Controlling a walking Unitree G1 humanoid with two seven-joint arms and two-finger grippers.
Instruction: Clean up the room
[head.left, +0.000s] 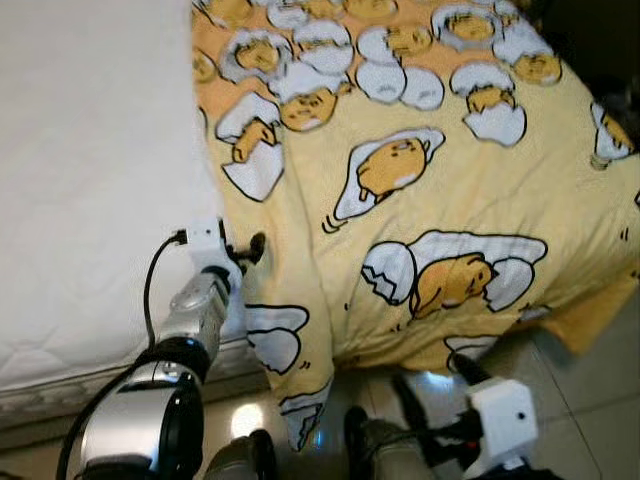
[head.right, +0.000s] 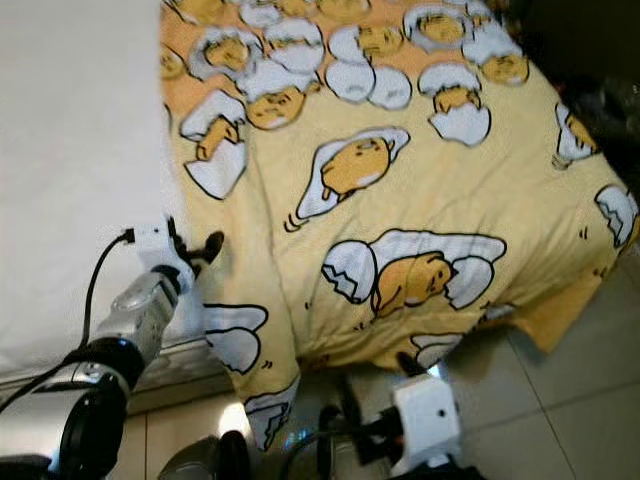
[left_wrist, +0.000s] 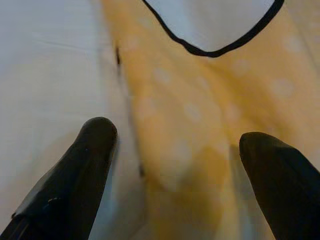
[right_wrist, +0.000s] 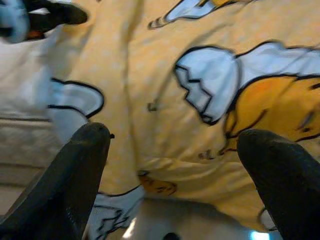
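Blanket (head.left: 430, 190) covers half the mattress (head.left: 90, 180); spreading remains. Left claw (left_wrist: 175, 165) gapes at its edge, right claw (right_wrist: 172, 165) wide, both empty.

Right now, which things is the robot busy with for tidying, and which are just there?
Busy with:
yellow blanket, its edge between the open fingers of the left gripper
white mattress, bare beside the blanket
right gripper, open, low at the bed's foot

Just there:
tiled floor
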